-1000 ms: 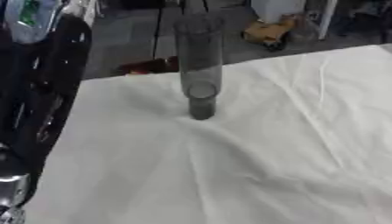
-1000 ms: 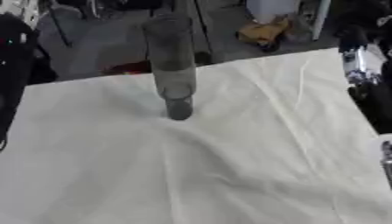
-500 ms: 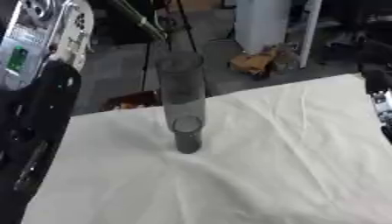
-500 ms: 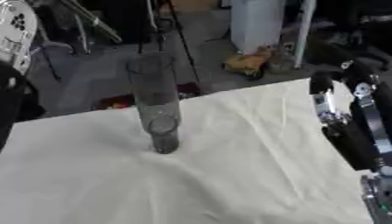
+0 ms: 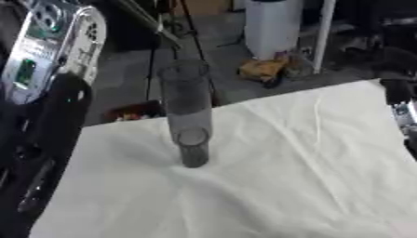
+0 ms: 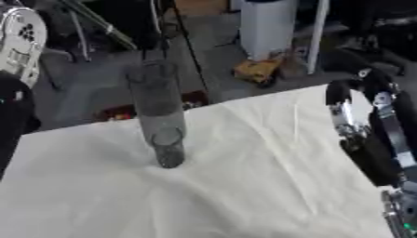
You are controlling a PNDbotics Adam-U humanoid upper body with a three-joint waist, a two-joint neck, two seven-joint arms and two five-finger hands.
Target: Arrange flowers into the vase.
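Observation:
A tall clear glass vase (image 5: 189,116) stands upright on the white cloth-covered table (image 5: 293,167), left of centre near the far edge. I see green flower stems at the top, left of centre, in both views. My right hand (image 6: 381,132) rises at the right edge of the table in the right eye view, fingers (image 6: 339,100) straight and pointing up, holding nothing, well right of the vase. My left arm (image 5: 49,116), black with a silver housing, fills the left side beside the vase. Its hand is not clear to me.
Beyond the table's far edge the floor holds a white cylinder (image 5: 273,25), a yellow object (image 5: 262,69), a small red thing (image 5: 130,111) and dark stand legs (image 5: 191,32). Wrinkled bare cloth spreads in front of and to the right of the vase.
The whole picture has shifted, so the camera has moved. More of the floor behind the table shows. The right hand shows more fully at the right edge.

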